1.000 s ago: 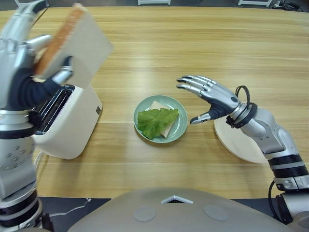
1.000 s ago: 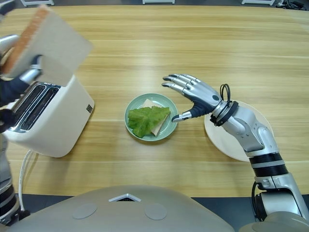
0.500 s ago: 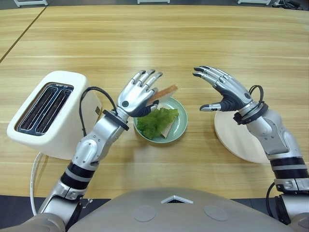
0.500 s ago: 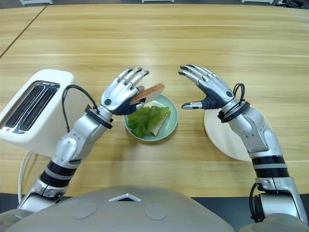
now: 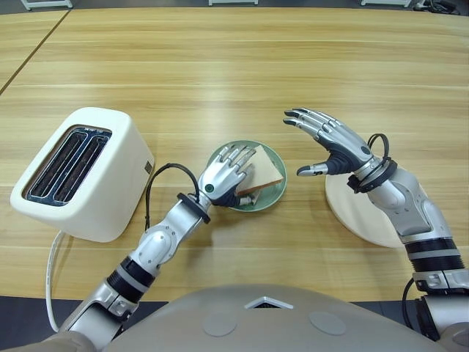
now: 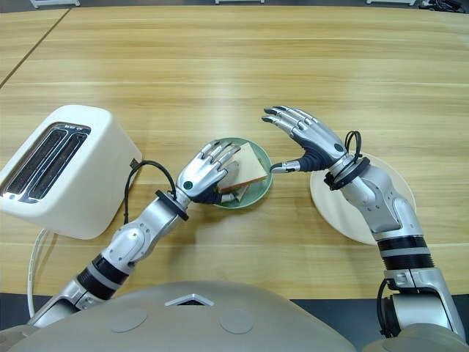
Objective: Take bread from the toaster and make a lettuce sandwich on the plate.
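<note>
Left robot hand (image 5: 223, 176) is down on the green plate (image 5: 227, 149), fingers laid over the top slice (image 5: 265, 172) and thumb tucked under its near edge, so I read it as gripping the slice. The slice lies nearly flat, tilted up a little on my side. Right robot hand (image 5: 333, 139) hovers spread wide and holding nothing, just right of the plate, above the white disc (image 5: 363, 216).

Step in hand: release the top slice. Slide the thumb out sideways first, then lift the fingers straight up, so the bread does not drag off. Keep the right robot hand near as a stop.

Versus half a second ago: the slice was then on edge above the plate's far rim with the lettuce exposed; now it covers the leaf. The toaster (image 5: 80, 176) on the desk (image 5: 220, 66) is unmoved.
</note>
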Controlling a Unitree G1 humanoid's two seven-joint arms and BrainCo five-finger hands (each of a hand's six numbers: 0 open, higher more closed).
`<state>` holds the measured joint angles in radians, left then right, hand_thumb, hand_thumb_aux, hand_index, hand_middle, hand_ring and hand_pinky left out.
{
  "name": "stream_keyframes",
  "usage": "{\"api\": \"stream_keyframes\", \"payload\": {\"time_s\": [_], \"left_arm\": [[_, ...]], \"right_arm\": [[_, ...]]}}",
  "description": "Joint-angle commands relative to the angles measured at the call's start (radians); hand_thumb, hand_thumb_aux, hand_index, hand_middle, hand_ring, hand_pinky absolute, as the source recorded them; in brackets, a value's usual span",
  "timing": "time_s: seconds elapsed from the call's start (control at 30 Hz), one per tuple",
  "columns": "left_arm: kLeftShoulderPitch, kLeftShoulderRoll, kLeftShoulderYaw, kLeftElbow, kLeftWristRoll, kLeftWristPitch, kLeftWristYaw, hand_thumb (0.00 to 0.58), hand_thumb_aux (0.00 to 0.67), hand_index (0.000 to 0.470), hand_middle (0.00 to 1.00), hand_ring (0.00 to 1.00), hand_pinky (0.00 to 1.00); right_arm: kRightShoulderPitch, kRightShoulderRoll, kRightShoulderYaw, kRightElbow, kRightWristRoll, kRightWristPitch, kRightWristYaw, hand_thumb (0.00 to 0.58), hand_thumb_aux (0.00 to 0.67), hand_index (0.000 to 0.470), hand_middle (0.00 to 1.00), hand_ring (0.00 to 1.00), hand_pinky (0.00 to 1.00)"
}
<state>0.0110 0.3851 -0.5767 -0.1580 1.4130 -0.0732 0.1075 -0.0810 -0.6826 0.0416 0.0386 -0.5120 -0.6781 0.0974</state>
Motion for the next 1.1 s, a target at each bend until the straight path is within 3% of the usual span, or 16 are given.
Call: {"api": "stream_keyframes", "payload": {"time_s": [0.03,0.1,0.17,0.23,0.27,0.33,0.47,0.5,0.53,0.57,0.6,0.63,0.67,0.73,0.77,1.1], "left_arm": [[0.029,0.025,0.026,-0.066,-0.015,0.021,-0.023,0.0,0.0,0.0,0.0,0.0,0.0],[0.037,0.037,0.051,-0.099,-0.028,0.026,-0.031,0.0,0.0,0.0,0.0,0.0,0.0],[0.055,0.05,0.081,-0.146,-0.056,0.027,-0.045,0.132,0.081,0.057,0.0,0.0,0.0],[0.077,0.063,0.113,-0.192,-0.091,0.027,-0.056,0.083,0.05,0.035,0.0,0.0,0.0],[0.093,0.07,0.136,-0.222,-0.126,0.022,-0.063,0.0,0.0,0.0,0.0,0.0,0.0],[0.129,0.082,0.186,-0.286,-0.22,0.005,-0.082,0.0,0.0,0.0,0.0,0.0,0.0],[0.244,0.133,0.288,-0.432,-0.66,-0.083,-0.216,0.0,0.0,0.0,0.0,0.0,0.0],[0.274,0.163,0.301,-0.437,-0.759,-0.11,-0.263,0.058,0.034,0.024,0.0,0.0,0.0],[0.303,0.195,0.309,-0.434,-0.825,-0.13,-0.305,0.027,0.016,0.011,0.0,0.0,0.0],[0.331,0.228,0.314,-0.425,-0.876,-0.152,-0.345,0.0,0.0,0.0,0.0,0.0,0.0],[0.352,0.255,0.318,-0.41,-0.92,-0.175,-0.379,0.156,0.097,0.068,0.0,0.0,0.0],[0.366,0.271,0.319,-0.396,-0.957,-0.187,-0.407,0.47,0.378,0.265,0.29,0.29,0.29],[0.375,0.293,0.307,-0.371,-0.977,-0.195,-0.446,0.58,0.67,0.47,1.0,1.0,1.0],[0.385,0.315,0.275,-0.326,-0.982,-0.196,-0.506,0.58,0.67,0.47,1.0,1.0,1.0],[0.385,0.318,0.259,-0.307,-0.972,-0.191,-0.529,0.58,0.67,0.47,1.0,1.0,1.0],[0.235,0.232,0.136,-0.045,-0.746,-0.133,-0.541,0.58,0.67,0.47,1.0,1.0,1.0]], "right_arm": [[0.004,-0.005,0.019,0.004,-0.007,-0.008,0.02,0.0,0.0,0.0,0.0,0.0,0.0],[0.009,-0.008,0.032,0.008,-0.009,-0.017,0.03,0.0,0.0,0.0,0.0,0.0,0.0],[0.017,-0.016,0.057,0.01,-0.018,-0.035,0.049,0.0,0.0,0.0,0.0,0.0,0.0],[0.022,-0.025,0.072,0.012,-0.02,-0.047,0.067,0.0,0.0,0.0,0.0,0.0,0.0],[0.025,-0.033,0.078,0.013,-0.016,-0.052,0.082,0.0,0.0,0.0,0.0,0.0,0.0],[0.035,-0.054,0.084,0.015,-0.015,-0.066,0.103,0.0,0.0,0.0,0.0,0.0,0.0],[0.103,-0.151,0.066,-0.049,0.179,-0.082,0.237,0.0,0.0,0.0,0.0,0.0,0.0],[0.125,-0.18,0.065,-0.064,0.204,-0.081,0.272,0.0,0.0,0.0,0.0,0.0,0.0],[0.147,-0.208,0.067,-0.077,0.218,-0.082,0.305,0.0,0.0,0.0,0.0,0.0,0.0],[0.172,-0.235,0.077,-0.098,0.242,-0.076,0.346,0.0,0.0,0.0,0.2,0.2,0.2],[0.195,-0.255,0.094,-0.12,0.266,-0.069,0.387,0.205,0.131,0.092,0.46,0.46,0.46],[0.214,-0.267,0.114,-0.141,0.287,-0.06,0.424,0.466,0.373,0.262,0.94,0.94,0.94],[0.233,-0.272,0.147,-0.161,0.294,-0.055,0.463,0.559,0.544,0.382,1.0,1.0,1.0],[0.243,-0.261,0.203,-0.178,0.287,-0.044,0.518,0.58,0.657,0.461,1.0,1.0,1.0],[0.239,-0.251,0.224,-0.177,0.276,-0.041,0.535,0.58,0.667,0.468,1.0,1.0,1.0],[0.077,-0.053,0.383,0.038,-0.08,-0.007,0.468,0.58,0.67,0.47,1.0,1.0,1.0]]}}
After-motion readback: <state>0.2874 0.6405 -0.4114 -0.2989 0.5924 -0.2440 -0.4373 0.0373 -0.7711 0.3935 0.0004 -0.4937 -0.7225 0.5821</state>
